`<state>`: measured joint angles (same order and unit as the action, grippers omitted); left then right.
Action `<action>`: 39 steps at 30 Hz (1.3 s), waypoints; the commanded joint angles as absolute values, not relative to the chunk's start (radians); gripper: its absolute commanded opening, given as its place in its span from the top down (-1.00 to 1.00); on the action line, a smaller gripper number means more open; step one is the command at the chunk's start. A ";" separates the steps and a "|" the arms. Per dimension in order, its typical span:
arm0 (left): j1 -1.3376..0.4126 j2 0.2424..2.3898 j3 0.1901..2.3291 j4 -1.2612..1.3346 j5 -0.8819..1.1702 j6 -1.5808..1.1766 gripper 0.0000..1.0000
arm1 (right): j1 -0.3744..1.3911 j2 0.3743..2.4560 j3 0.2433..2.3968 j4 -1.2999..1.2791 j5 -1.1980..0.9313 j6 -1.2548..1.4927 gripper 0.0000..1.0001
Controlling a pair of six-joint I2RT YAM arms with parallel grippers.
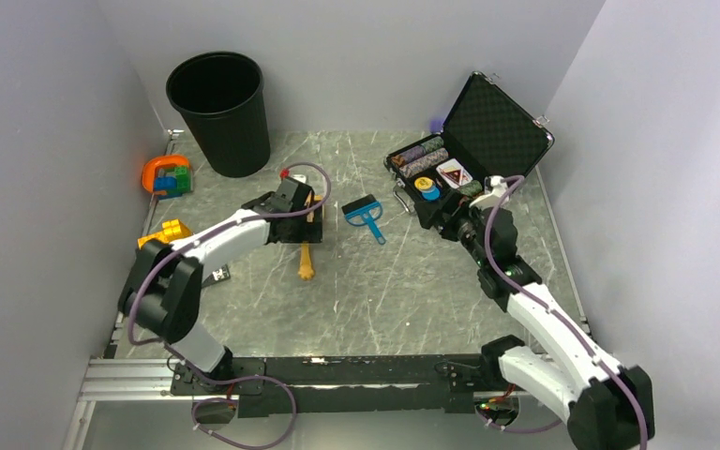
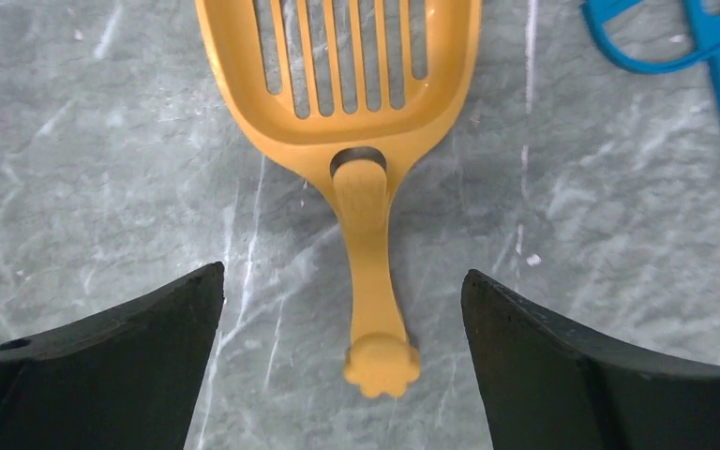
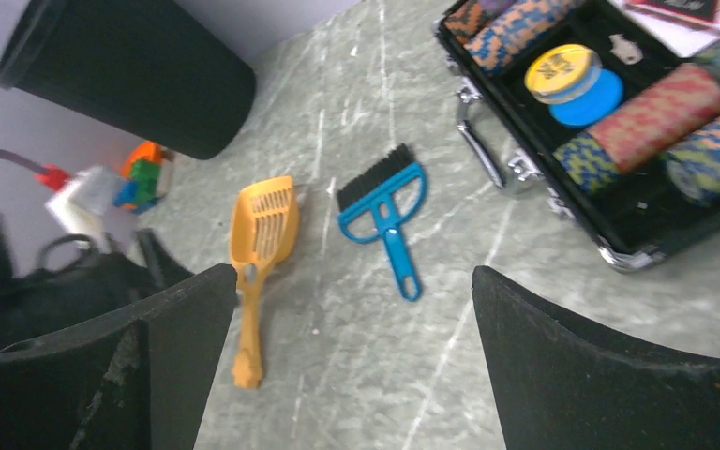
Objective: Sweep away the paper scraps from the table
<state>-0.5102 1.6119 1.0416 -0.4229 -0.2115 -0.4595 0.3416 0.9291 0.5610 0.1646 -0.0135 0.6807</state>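
No paper scraps show in any view. An orange slotted scoop [image 1: 307, 261] lies on the grey-green table [image 1: 384, 291], with a blue hand brush [image 1: 366, 214] to its right. My left gripper [image 1: 298, 223] is open just above the scoop. In the left wrist view the scoop's handle [image 2: 372, 281] runs between the spread fingers of the gripper [image 2: 342, 278], untouched. My right gripper [image 1: 452, 228] hovers open and empty by the case. Its wrist view [image 3: 354, 277] shows the brush [image 3: 384, 202] and scoop [image 3: 261, 225] ahead of it.
A black bin [image 1: 217, 108] stands at the back left. An open black case of poker chips [image 1: 469, 150] sits at the back right. Toy bricks [image 1: 167, 176] and a yellow brick [image 1: 164, 232] lie at the left edge.
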 commanded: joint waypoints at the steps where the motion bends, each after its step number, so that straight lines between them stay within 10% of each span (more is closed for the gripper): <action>1: -0.532 1.425 1.053 -0.507 -0.241 -0.446 -0.99 | 0.338 0.791 0.573 -0.070 0.087 0.540 -0.99; 17: -0.601 0.644 0.594 -0.306 -0.363 -0.505 -0.99 | 0.339 0.462 0.617 -0.348 0.196 0.454 -0.99; 39: -0.601 0.504 0.433 -0.243 -0.377 -0.502 -0.99 | 0.338 0.408 0.518 -0.304 0.205 0.428 -0.99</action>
